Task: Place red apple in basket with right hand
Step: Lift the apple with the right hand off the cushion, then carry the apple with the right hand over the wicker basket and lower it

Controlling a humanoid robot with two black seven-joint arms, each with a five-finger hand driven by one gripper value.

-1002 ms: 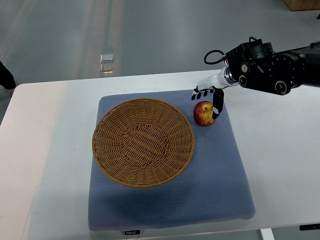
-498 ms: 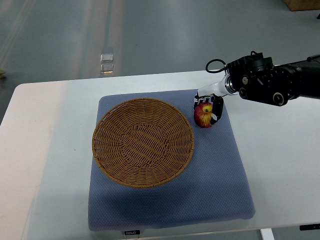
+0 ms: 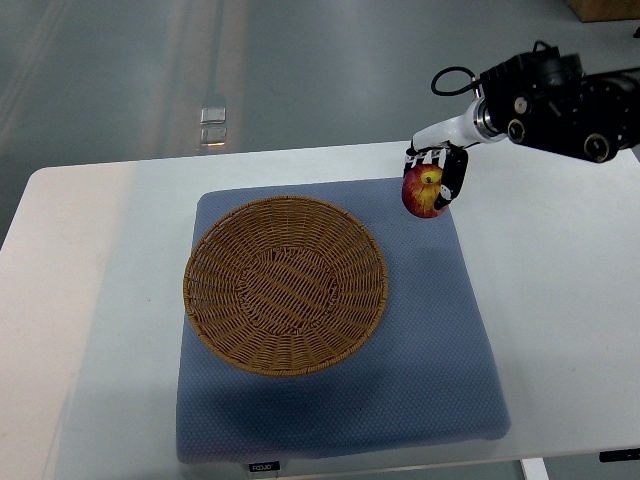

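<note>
Your right hand (image 3: 437,172) is closed around the red apple (image 3: 424,191), fingers wrapped round its far side with a dark thumb down its right flank, and the fruit seems to hang clear of the blue mat (image 3: 420,340), over the mat's far right corner. Expect the apple to handle as a firm, rounded thing with a smooth, waxy skin: moderate weight for its size, rigid enough for a solid squeeze, but apt to roll or slip out of a grip that sits only on its crown, so a hold reaching down past its widest part would be the safer one. The wicker basket (image 3: 205,285) lies to the left and nearer, open and shallow, well apart from the fruit. What you cannot judge from here — how far the fingertips reach under the apple, since its far side is covered by the hand, and the arm's dark housing runs off the right edge; your left arm is not in view at all
</note>
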